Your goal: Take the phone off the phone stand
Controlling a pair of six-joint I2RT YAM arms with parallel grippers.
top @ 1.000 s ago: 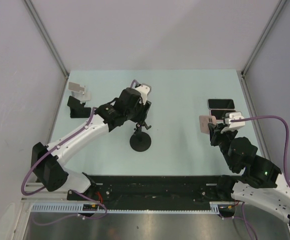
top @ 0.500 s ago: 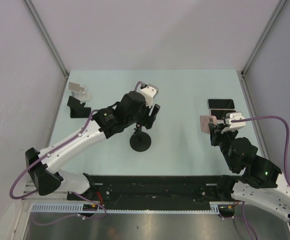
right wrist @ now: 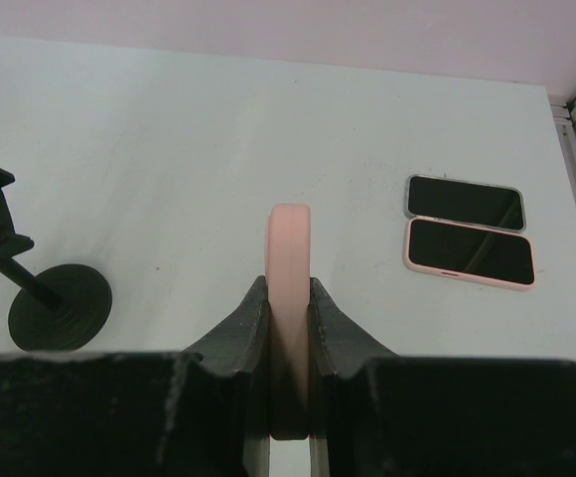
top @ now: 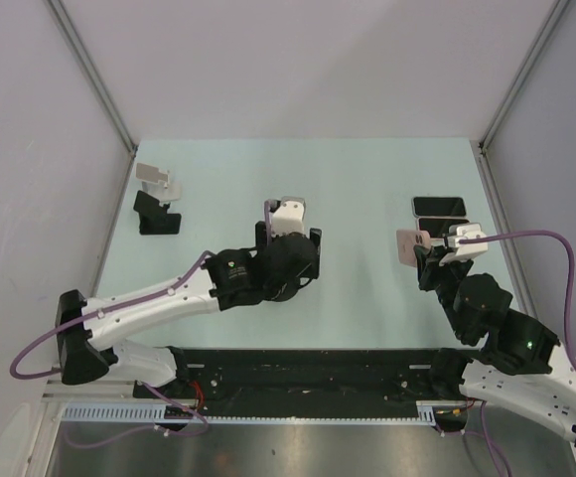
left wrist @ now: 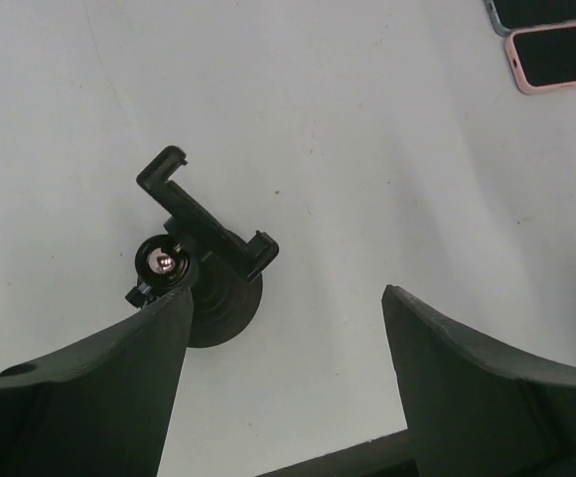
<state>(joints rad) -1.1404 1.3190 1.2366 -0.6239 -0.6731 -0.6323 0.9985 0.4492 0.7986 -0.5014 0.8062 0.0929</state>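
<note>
The black phone stand (left wrist: pixel 207 227) stands on its round base with its clamp empty; it also shows at the left of the right wrist view (right wrist: pixel 42 298). From above, my left arm hides it. My left gripper (left wrist: pixel 286 293) hangs open over the table just right of the stand, nothing between its fingers (left wrist: pixel 119 388). Over the table's right side, my right gripper (right wrist: pixel 288 283) is shut on a pink-cased phone (right wrist: pixel 289 238), held on edge. The top view shows the same phone (top: pixel 409 244) in that gripper (top: pixel 429 254).
Two more phones lie flat side by side at the back right, one grey-cased (top: pixel 439 206) and one pink-cased (right wrist: pixel 470 250). A white stand (top: pixel 156 179) and a small black stand (top: pixel 155 214) sit at the far left. Frame posts stand at the back corners.
My left arm has swung toward the near edge and now covers the black stand from above. Its jaws have spread wider. The right arm and its phone have not moved.
</note>
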